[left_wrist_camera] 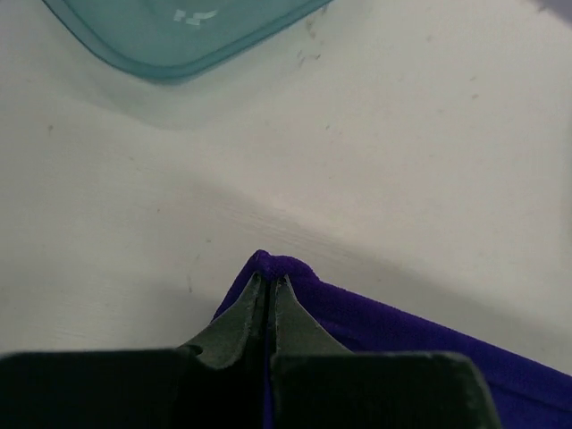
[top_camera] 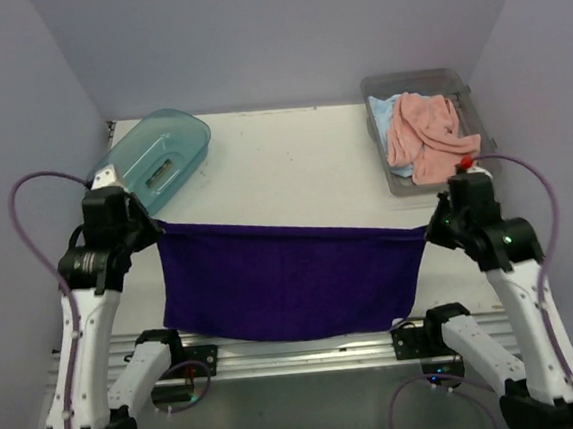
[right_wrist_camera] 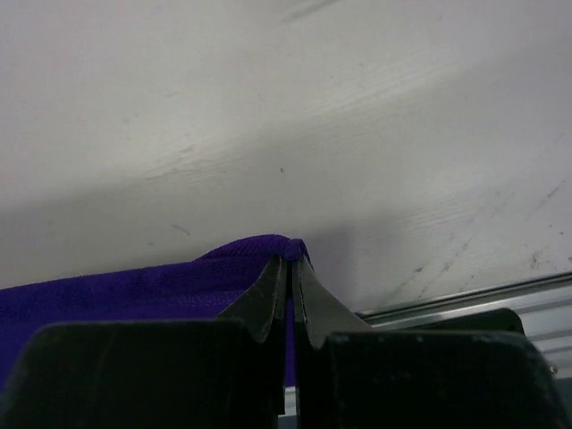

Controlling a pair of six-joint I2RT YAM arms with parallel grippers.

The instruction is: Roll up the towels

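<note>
A dark purple towel point(top_camera: 287, 280) hangs stretched between both arms above the near part of the table, its lower edge drooping over the front rail. My left gripper point(top_camera: 155, 226) is shut on its upper left corner point(left_wrist_camera: 273, 266). My right gripper point(top_camera: 430, 230) is shut on its upper right corner point(right_wrist_camera: 268, 247). In the left wrist view the gripper point(left_wrist_camera: 270, 279) pinches purple cloth between its tips; in the right wrist view the gripper point(right_wrist_camera: 291, 261) does the same. A salmon pink towel point(top_camera: 425, 137) and a light blue towel point(top_camera: 385, 115) lie crumpled in the grey bin.
A teal translucent tub point(top_camera: 156, 158) lies at the back left, close behind my left gripper, and shows too in the left wrist view as the tub point(left_wrist_camera: 170, 36). The clear grey bin point(top_camera: 480, 127) stands at the back right. A metal rail point(top_camera: 298, 349) runs along the table's near edge.
</note>
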